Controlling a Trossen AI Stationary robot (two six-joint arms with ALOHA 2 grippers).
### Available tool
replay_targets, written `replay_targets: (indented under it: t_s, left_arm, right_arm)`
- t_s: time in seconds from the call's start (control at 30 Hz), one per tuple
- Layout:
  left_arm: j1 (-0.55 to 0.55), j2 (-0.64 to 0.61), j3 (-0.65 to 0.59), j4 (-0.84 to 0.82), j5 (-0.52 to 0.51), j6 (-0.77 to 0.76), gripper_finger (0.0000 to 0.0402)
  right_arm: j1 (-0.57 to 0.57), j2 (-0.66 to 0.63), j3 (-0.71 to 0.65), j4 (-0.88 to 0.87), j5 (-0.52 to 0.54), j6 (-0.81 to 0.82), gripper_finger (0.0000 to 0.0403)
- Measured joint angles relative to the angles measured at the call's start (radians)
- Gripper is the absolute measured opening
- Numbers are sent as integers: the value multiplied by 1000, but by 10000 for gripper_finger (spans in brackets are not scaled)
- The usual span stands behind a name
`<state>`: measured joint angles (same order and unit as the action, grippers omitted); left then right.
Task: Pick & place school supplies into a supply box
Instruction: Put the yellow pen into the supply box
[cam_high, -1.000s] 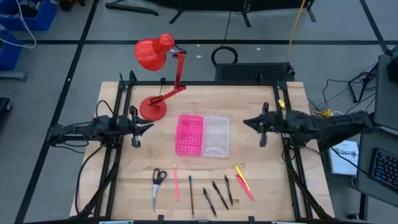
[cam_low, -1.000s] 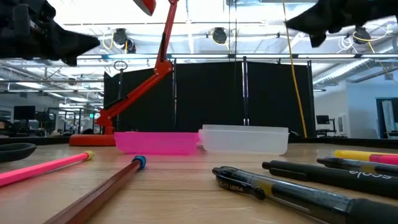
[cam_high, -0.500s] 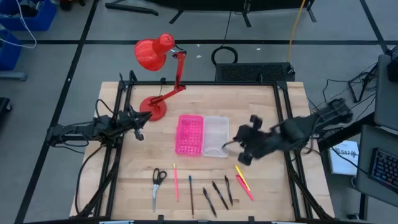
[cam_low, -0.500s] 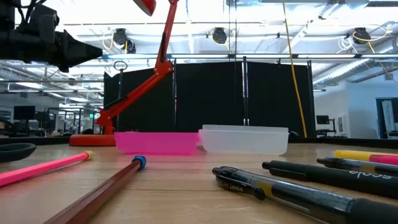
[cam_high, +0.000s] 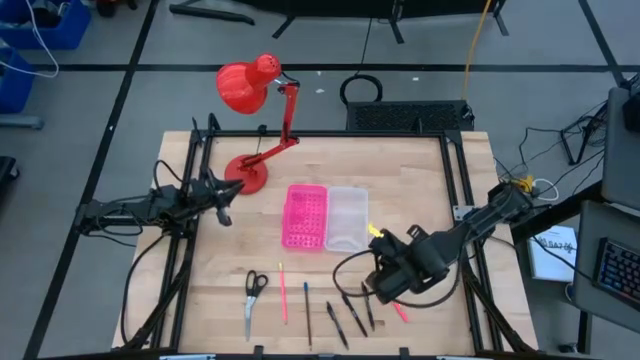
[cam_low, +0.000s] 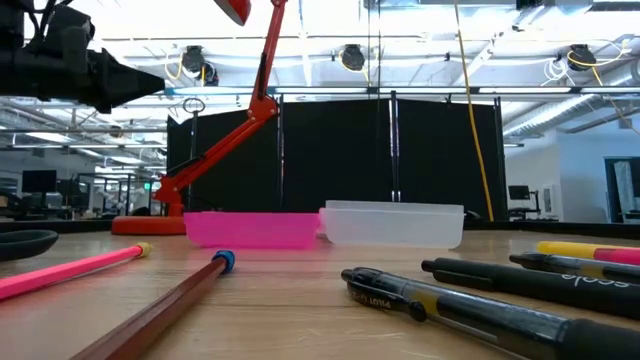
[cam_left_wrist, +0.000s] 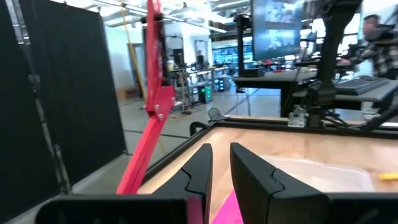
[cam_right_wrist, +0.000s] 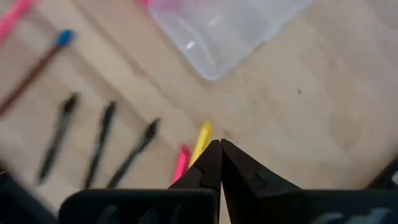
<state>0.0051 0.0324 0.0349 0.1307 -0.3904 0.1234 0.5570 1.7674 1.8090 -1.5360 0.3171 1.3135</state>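
At far left, above the table edge: dark left gripper (cam_high: 226, 200), fingers (cam_left_wrist: 249, 180) parted by a narrow gap, nothing between them, pointing toward the round base of the red desk lamp (cam_high: 246, 175). Hanging high over the left of the table in the low view.

Along the near edge of the pale wooden table (cam_high: 200, 290), from the left: black-handled silver scissors (cam_high: 252, 296), thin pink pencil (cam_high: 283, 292), slim dark pencil with a blue end (cam_high: 307, 313), then three slim black pens (cam_high: 350, 312) lying slanted and close together.

At table centre: flat rectangular supply box (cam_high: 326, 217), bright pink gridded half on the left joined to clear translucent tray half (cam_right_wrist: 217, 34) on the right, lying open and flat, nothing visible inside.

Right of centre, just in front of the clear half: dark right gripper (cam_high: 382, 287), fingers pressed fully together, gripping nothing, tips poised over the yellow pen (cam_right_wrist: 200, 142) and pink pen (cam_right_wrist: 180, 163) lying side by side on the wood. Contact with either pen not discernible.
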Motion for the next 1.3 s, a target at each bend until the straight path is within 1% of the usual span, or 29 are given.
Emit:
replay_targets:
  t_s: [0.1, 0.2, 0.3, 0.4, 0.5, 0.6, 0.67, 0.77, 0.9, 1.13, 1.23, 1.3]
  left_arm:
    - [0, 0, 0, -6, 36, 3, 65]
    - [0, 0, 0, -8, 55, 6, 65]
    - [0, 0, 0, -8, 56, 20, 65]
    - [0, 0, 0, -8, 53, 29, 65]
    - [0, 0, 0, -8, 52, 30, 65]
    - [0, 0, 0, -7, 52, 30, 65]
    - [0, 0, 0, -7, 52, 24, 65]
    - [0, 0, 0, -9, 52, 18, 65]
    - [0, 0, 0, -40, 51, 8, 65]
    - [0, 0, 0, -47, 50, 21, 65]
    - [0, 0, 0, -47, 50, 21, 65]
    - [0, 0, 0, -47, 50, 21, 65]
  right_arm:
    - [-11, 8, -79, 2, 17, 92, 4]
    - [-39, 3, -161, -16, -19, 124, 26]
    - [-65, 4, -244, 27, -41, 105, 68]
    - [-90, 5, -318, 101, -81, 82, 121]
    - [-107, 4, -377, 149, -87, 101, 171]
    - [-117, 4, -425, 195, -88, 126, 205]
    - [-119, 4, -446, 229, -111, 125, 219]
    - [-119, 4, -467, 288, -138, 115, 229]
    - [-113, 4, -475, 364, -138, 113, 230]
    - [-104, 4, -475, 394, -140, 142, 222]
    - [-103, 4, -475, 427, -181, 144, 220]
    - [-103, 4, -475, 446, -190, 148, 220]
